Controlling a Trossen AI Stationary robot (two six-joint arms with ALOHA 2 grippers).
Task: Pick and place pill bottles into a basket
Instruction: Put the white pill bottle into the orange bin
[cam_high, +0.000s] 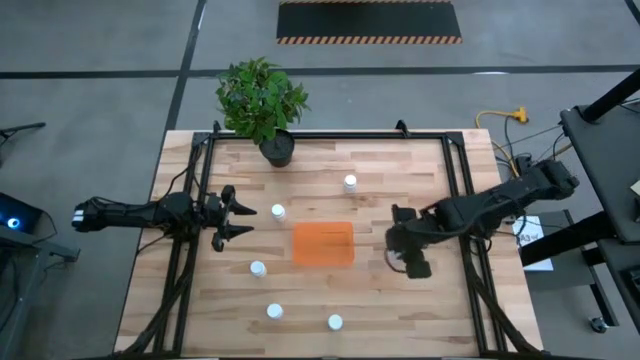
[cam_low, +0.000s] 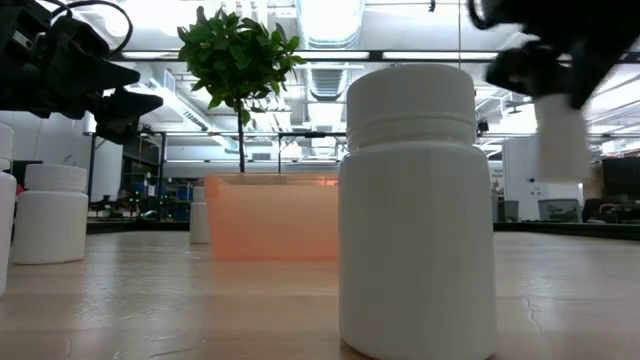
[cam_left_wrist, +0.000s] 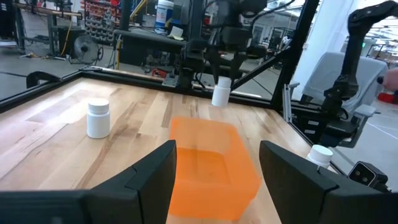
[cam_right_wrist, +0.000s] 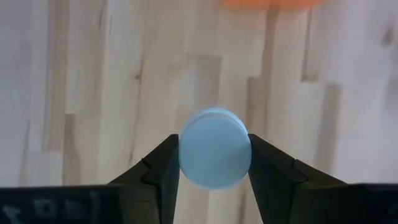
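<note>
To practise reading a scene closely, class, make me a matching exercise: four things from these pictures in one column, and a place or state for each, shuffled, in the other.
Column one:
1. Shallow bright orange plastic basket
2. Leafy green plant in a black pot
3. Dark two-finger right gripper
4. Dark two-finger left gripper

Column two:
A. Shut on a small white pill bottle
B. Open, holding nothing
C. At the wooden table's far edge
D. Mid-table, between the arms

Pairs: 1-D, 2-C, 3-A, 4-B
</note>
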